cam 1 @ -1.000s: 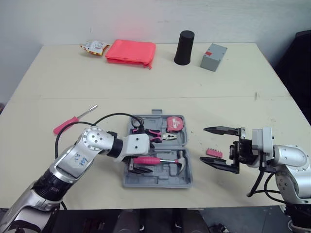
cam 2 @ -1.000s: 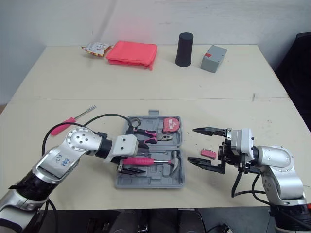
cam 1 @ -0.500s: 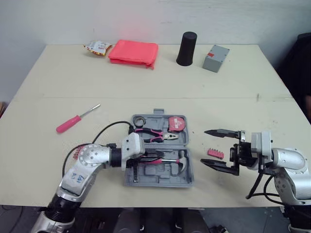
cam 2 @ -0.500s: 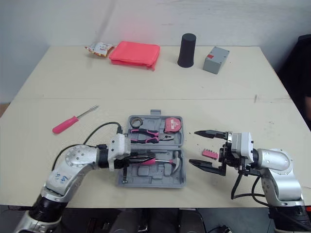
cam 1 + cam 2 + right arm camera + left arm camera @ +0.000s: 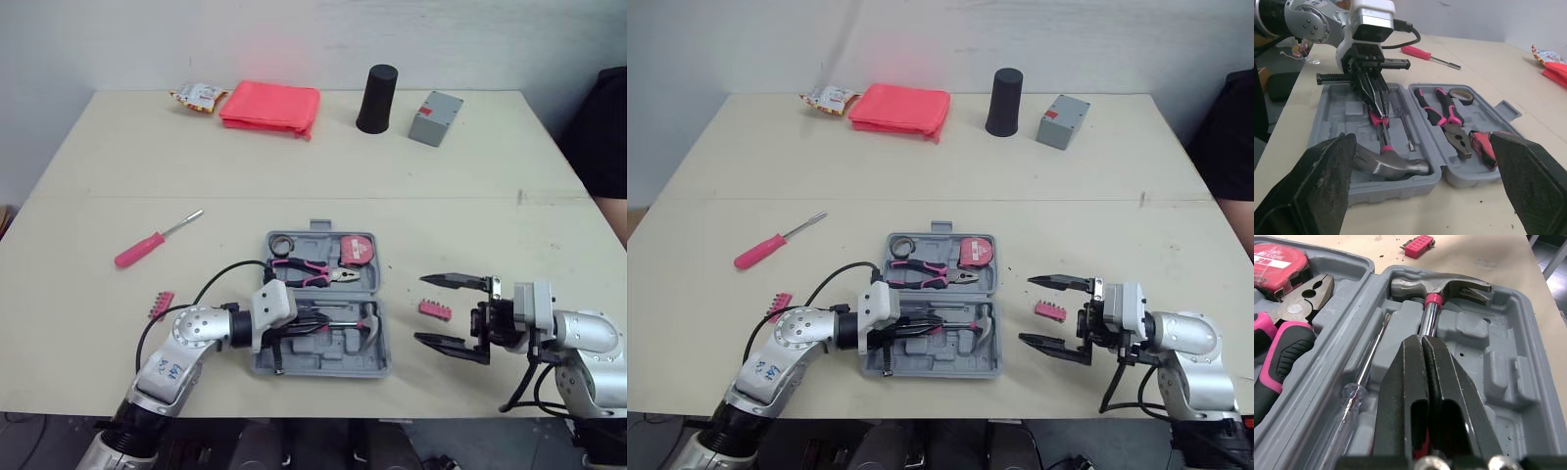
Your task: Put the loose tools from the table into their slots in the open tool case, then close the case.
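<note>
The grey tool case (image 5: pixel 294 360) lies open near the table's front. It holds a hammer (image 5: pixel 368 321), pink pliers (image 5: pixel 312 272), a tape measure (image 5: pixel 355 250) and a clear-handled screwdriver (image 5: pixel 1354 392). My left gripper (image 5: pixel 312 326) is shut, its fingers lying along the hammer's handle (image 5: pixel 1426 316) inside the case. My right gripper (image 5: pixel 1025 309) stands open just right of the case, with a pink bit holder (image 5: pixel 434 309) on the table between its fingers. A pink screwdriver (image 5: pixel 147 247) and a second pink bit holder (image 5: pixel 160 304) lie loose to the left.
Along the far edge sit a snack packet (image 5: pixel 198 96), a folded red cloth (image 5: pixel 269 105), a black cylinder (image 5: pixel 376 98) and a grey box (image 5: pixel 432 104). The table's front edge runs close below the case.
My left gripper has gone from open around the hammer handle to shut on top of it, and the arm has dropped lower, uncovering the left bit holder. The right gripper has drawn slightly nearer.
</note>
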